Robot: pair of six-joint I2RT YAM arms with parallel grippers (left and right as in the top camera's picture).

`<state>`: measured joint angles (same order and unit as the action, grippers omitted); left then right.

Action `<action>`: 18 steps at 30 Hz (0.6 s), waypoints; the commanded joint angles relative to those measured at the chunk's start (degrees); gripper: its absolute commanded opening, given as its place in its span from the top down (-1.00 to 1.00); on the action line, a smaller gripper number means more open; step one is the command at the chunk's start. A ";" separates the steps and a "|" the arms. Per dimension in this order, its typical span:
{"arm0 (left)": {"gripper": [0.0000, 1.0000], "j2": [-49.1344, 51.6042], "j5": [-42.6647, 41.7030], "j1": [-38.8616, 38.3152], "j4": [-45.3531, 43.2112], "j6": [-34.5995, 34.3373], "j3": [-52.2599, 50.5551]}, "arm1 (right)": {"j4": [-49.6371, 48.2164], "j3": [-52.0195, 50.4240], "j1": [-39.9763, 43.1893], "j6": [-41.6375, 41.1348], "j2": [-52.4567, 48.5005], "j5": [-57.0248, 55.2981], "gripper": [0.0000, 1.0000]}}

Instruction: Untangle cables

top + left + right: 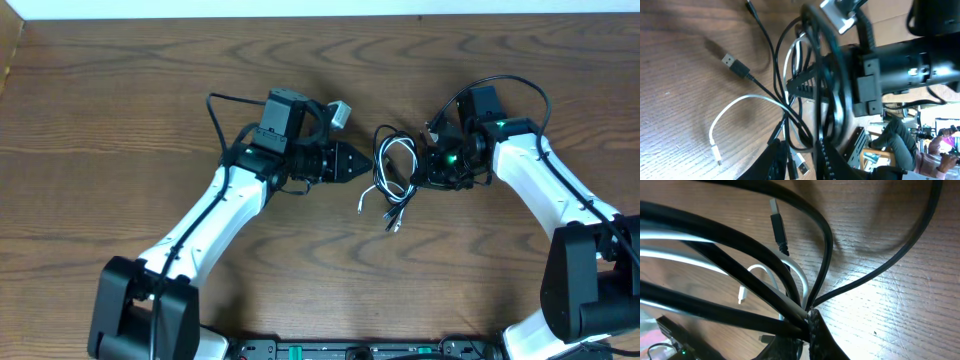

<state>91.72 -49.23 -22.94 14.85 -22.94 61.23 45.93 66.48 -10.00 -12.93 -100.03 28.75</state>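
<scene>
The cables (394, 170) hang as a black and white tangle over the wooden table between my two grippers. My right gripper (424, 165) is shut on the tangle's right side. In the right wrist view its fingertips (815, 327) pinch several black strands (740, 245) and a white strand (801, 277) together. My left gripper (360, 163) points at the tangle from the left. In the left wrist view its jaws (802, 162) stand a little apart, with a white plug and a black cord end beyond them. A black USB plug (737, 66) and a white cord (755, 96) trail onto the table.
The table's far edge (320, 15) runs along the top, with a white surface beyond it. The right arm's body (900, 65) fills the space just behind the tangle in the left wrist view. Each arm carries its own thicker black wires (215, 105).
</scene>
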 commanded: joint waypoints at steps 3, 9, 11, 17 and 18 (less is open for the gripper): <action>0.53 1.92 -0.70 -1.05 -1.99 -2.49 0.37 | -0.07 -0.07 -0.15 0.81 0.07 1.66 0.98; 0.53 1.95 -1.36 -1.42 -6.08 -4.46 0.37 | -0.07 -0.07 -0.15 0.83 0.07 1.64 0.98; 0.53 1.95 -1.36 -1.42 -6.73 -5.20 0.39 | -0.07 -0.07 -0.17 0.83 0.04 1.64 0.98; 0.50 1.95 -1.36 -1.36 -8.17 -5.44 0.39 | -0.07 -0.07 -0.17 0.83 0.07 1.64 0.98; 0.47 1.95 -1.36 -1.36 -8.57 -5.44 0.39 | -0.04 -0.07 -0.17 0.83 0.07 1.62 0.98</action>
<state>93.34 -49.65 -24.21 7.01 -27.68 61.23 45.93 66.48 -10.00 -12.93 -100.03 28.75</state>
